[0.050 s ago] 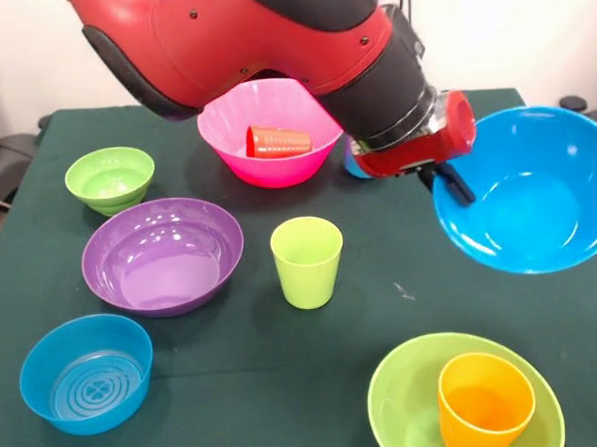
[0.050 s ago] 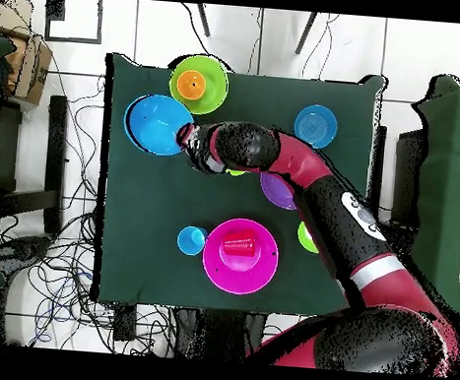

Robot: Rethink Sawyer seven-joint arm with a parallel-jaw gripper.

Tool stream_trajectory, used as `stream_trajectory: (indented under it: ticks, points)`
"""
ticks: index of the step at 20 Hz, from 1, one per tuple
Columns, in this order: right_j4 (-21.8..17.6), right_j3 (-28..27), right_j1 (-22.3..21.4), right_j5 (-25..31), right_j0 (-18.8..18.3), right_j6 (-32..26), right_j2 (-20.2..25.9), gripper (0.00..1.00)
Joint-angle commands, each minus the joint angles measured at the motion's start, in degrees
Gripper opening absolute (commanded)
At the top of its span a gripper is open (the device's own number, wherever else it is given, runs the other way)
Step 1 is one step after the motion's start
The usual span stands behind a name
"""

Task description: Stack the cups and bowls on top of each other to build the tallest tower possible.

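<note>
A red and black arm reached over a dark green table (image 1: 234, 337). Its gripper (image 1: 455, 183) gripped the rim of the large blue bowl (image 1: 532, 196), holding it tilted above the cloth. Just beside it sat the large lime green bowl (image 1: 408, 398) with the orange cup (image 1: 483, 404) upright inside. The red cup (image 1: 279, 141) lay on its side in the pink bowl (image 1: 263, 125) (a light blue cup (image 2: 191, 240) seemed to stand beside it). The purple bowl (image 1: 163, 254), lime green cup (image 1: 307, 261), small green bowl (image 1: 110, 179) and small blue bowl (image 1: 86, 373) stood apart.
</note>
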Motion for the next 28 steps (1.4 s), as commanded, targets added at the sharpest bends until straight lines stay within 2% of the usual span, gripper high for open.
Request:
stream_trajectory:
  ticks: [1,4,8,11,14,18,21,24,28]
  points:
    - [-0.25,-7.03,-1.21,9.1,3.4,-5.05,-2.48,0.0]
    - [-0.94,-9.35,-0.65,10.35,4.39,-5.05,-3.36,0.0]
    - [-4.12,-11.49,0.69,7.28,4.9,-7.55,-3.63,0.0]
    - [-5.15,-13.13,0.93,7.08,5.65,-8.2,-4.05,0.0]
    - [-5.14,-14.52,0.84,8.26,5.73,-8.69,-3.92,0.0]
    - [-7.79,-15.8,-0.31,8.9,6.53,-10.52,-4.46,0.0]
    - [-9.65,-17.12,-0.5,7.02,7.03,-10.59,-4.49,0.0]
    - [-9.66,-19.0,-0.44,9.64,7.67,-9.75,-4.78,0.0]
    - [-10.82,-20.45,-0.49,7.36,8.32,-8.06,-5.1,0.0]
